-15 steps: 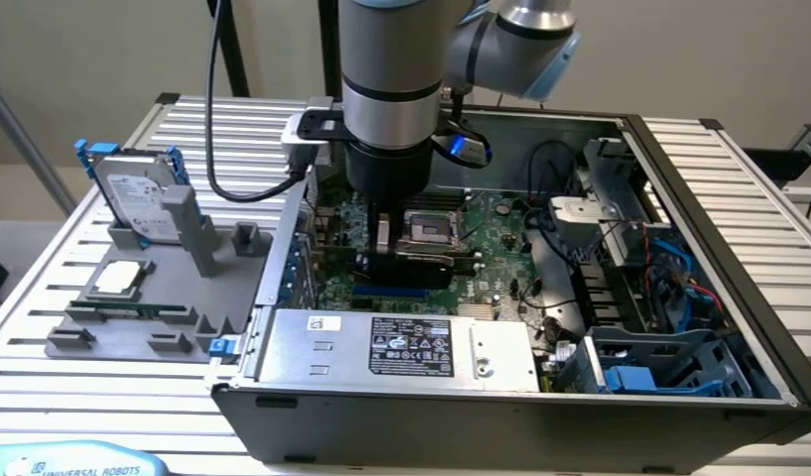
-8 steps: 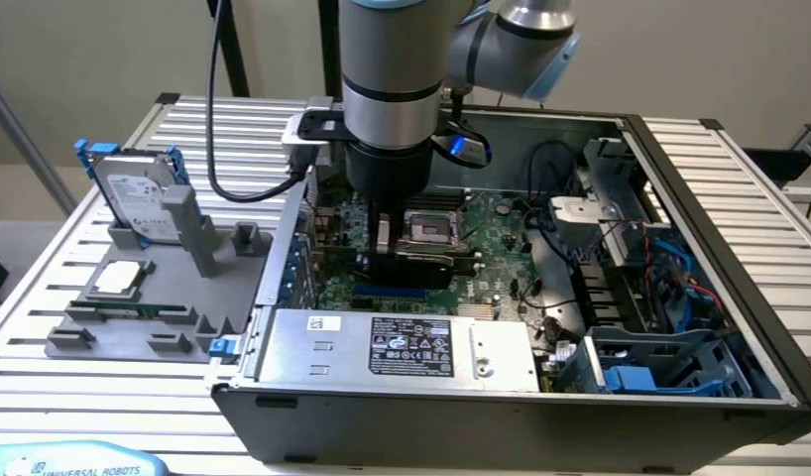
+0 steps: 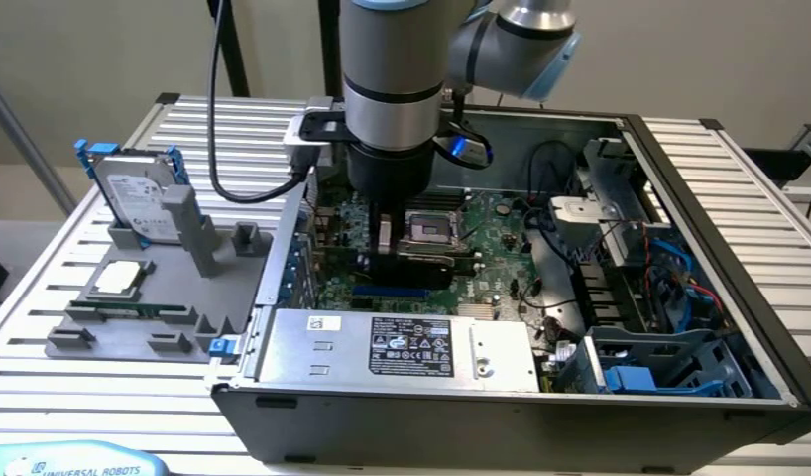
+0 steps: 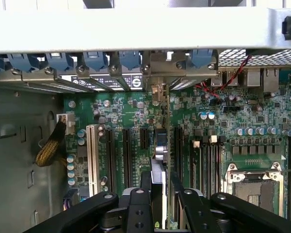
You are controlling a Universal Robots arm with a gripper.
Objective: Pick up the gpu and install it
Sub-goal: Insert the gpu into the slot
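My gripper (image 3: 403, 243) is lowered inside the open computer case (image 3: 723, 248), over the green motherboard (image 3: 492, 223). It is shut on the gpu (image 3: 425, 266), whose black face shows just below the fingers. In the wrist view the gpu (image 4: 158, 167) appears edge-on between the black fingers (image 4: 139, 204), standing upright over the black expansion slots (image 4: 127, 155). Its silver end bracket (image 4: 158, 91) reaches toward the rear slot openings with blue clips (image 4: 130, 60). Whether the card's edge sits in a slot is hidden by the card itself.
A silver hard drive with blue rails (image 3: 135, 193) and a small square CPU chip (image 3: 121, 279) rest on a grey fixture (image 3: 128, 332) at the exterior view's left. The power supply (image 3: 405, 347), CPU socket (image 4: 254, 187), white slot (image 4: 92, 158) and loose cables (image 3: 643, 268) crowd the case.
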